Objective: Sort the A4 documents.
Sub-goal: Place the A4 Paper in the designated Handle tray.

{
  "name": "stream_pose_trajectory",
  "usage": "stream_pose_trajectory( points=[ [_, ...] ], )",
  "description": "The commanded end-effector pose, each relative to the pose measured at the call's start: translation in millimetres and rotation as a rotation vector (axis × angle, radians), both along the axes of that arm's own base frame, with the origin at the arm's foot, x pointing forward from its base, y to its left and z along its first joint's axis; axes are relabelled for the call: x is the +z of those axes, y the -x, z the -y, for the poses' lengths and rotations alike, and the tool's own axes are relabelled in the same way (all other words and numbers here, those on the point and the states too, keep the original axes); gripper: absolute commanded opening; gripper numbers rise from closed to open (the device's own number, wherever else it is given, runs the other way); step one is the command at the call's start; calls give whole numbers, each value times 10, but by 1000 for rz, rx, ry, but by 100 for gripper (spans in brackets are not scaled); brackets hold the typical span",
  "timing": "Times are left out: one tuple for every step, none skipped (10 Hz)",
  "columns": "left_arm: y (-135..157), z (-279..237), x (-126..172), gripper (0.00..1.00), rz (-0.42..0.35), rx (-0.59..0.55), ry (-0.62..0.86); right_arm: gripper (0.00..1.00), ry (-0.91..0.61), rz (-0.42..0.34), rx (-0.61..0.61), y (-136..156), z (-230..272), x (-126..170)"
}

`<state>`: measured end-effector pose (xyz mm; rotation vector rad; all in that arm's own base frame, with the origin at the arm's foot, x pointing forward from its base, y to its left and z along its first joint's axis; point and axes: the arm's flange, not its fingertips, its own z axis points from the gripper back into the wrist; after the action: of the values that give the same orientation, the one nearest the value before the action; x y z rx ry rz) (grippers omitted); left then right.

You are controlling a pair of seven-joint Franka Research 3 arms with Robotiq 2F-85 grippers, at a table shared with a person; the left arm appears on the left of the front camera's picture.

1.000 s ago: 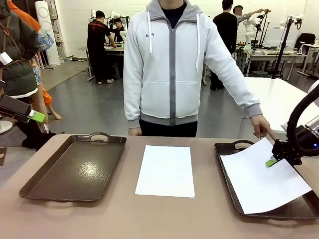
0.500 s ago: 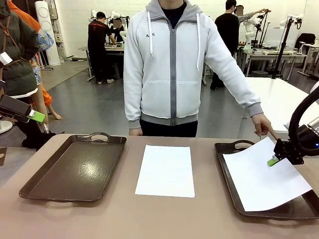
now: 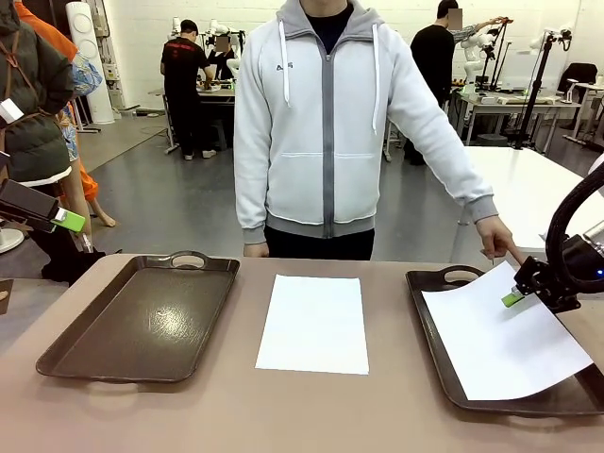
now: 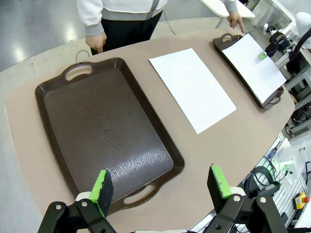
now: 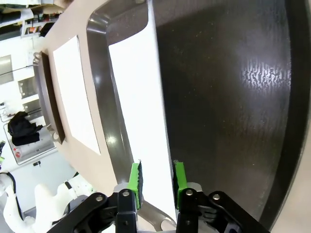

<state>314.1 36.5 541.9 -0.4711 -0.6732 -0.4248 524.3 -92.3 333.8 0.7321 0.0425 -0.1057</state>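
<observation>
A4 documents: two sheets in view. Sheet 1 [image 3: 312,324] is lying flat mid-counter [image 3: 283,415], long axis running near-to-far (robot side to person side), edges sitting square w/ the counter's near edge. Sheet 2 [image 3: 500,344] is lying in the right tray [image 3: 429,316], long axis also approx near-to-far but skewed: near end is swinging toward the robot's right, and the far corner is sitting over the tray's far rim.

Edges/room: bare counter strips are showing on both sides of sheet 1, btwn it and each tray, so nothing is touching it. Left tray [image 3: 142,321] is sitting well apart from sheet 2, long axis near-to-far, handles at both ends.

Right hand [image 3: 511,299]: arm is coming in from the right edge, w/ the hand hanging low over sheet 2's far-right part and its fingers angling down-left. In the wrist view the green pads [image 5: 135,177] are standing apart w/ sheet 2's edge running through the gap, so the hand is open around the sheet, not clamping it.

Left hand [image 4: 160,180]: sitting raised off the counter's left end, looking down across the left tray, jaws spread wide.

Person's hand [image 3: 494,236] is pointing a finger down just beside sheet 2's far corner. Can't tell whether it's touching.
</observation>
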Motion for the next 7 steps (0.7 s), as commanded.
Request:
stream_pose_trajectory(
  points=[
    [-3,-12,-6,100,4,-15,13,53,71,-13,-75,75,13,58],
    [-3,-12,-6,100,4,-15,13,62,70,-19,-87,97,34,58],
    [-3,-12,-6,100,4,-15,13,71,80,-27,-95,117,40,42],
    [-3,-12,-6,100,4,-15,13,80,116,-39,-107,146,53,35],
    [-3,-12,-6,100,4,-15,13,72,129,-40,-116,173,64,44],
    [-3,-12,-6,100,4,-15,13,98,138,-41,-127,207,85,59],
    [-3,-12,-6,100,4,-15,13,90,143,-41,-136,237,98,66]
  ],
)
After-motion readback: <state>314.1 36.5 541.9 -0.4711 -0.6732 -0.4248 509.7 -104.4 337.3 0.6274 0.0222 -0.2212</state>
